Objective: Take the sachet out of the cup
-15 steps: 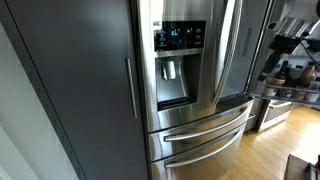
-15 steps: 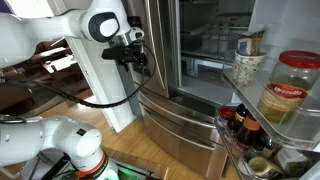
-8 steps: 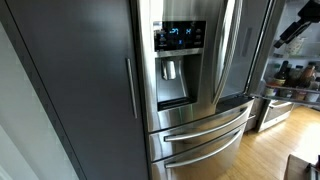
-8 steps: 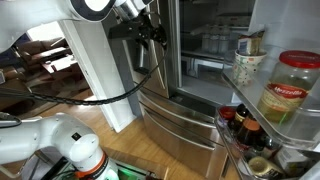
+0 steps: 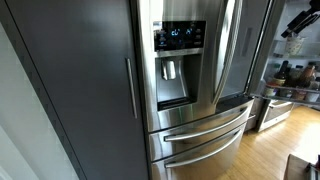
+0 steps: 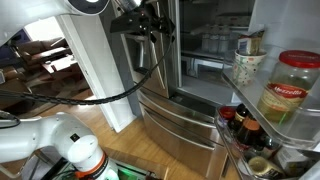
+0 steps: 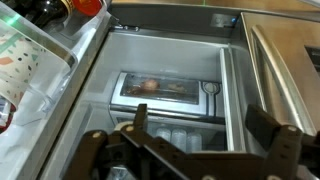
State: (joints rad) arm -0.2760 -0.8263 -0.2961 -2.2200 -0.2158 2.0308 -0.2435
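In an exterior view the claw (image 6: 152, 22) hangs at eleven o'clock before the open fridge (image 6: 205, 45), fingers spread wide, holding and touching nothing. The cup (image 6: 248, 66) sits at three o'clock on the door shelf (image 6: 262, 122); the sachet sticks up out of the cup.

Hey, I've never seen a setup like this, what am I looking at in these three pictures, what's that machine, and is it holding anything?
It is a white robot arm with a two-finger gripper at its end, working at a stainless steel refrigerator.

Two pictures come from cameras standing in the room. One looks at the refrigerator's front, with its water dispenser. The other looks past the open door, whose shelves carry a paper cup with something sticking out of its top, and a jar.

The third comes from a camera on the wrist, looking between the gripper's fingers into the open refrigerator; the cup shows at its left edge.

The gripper is open and holds nothing.
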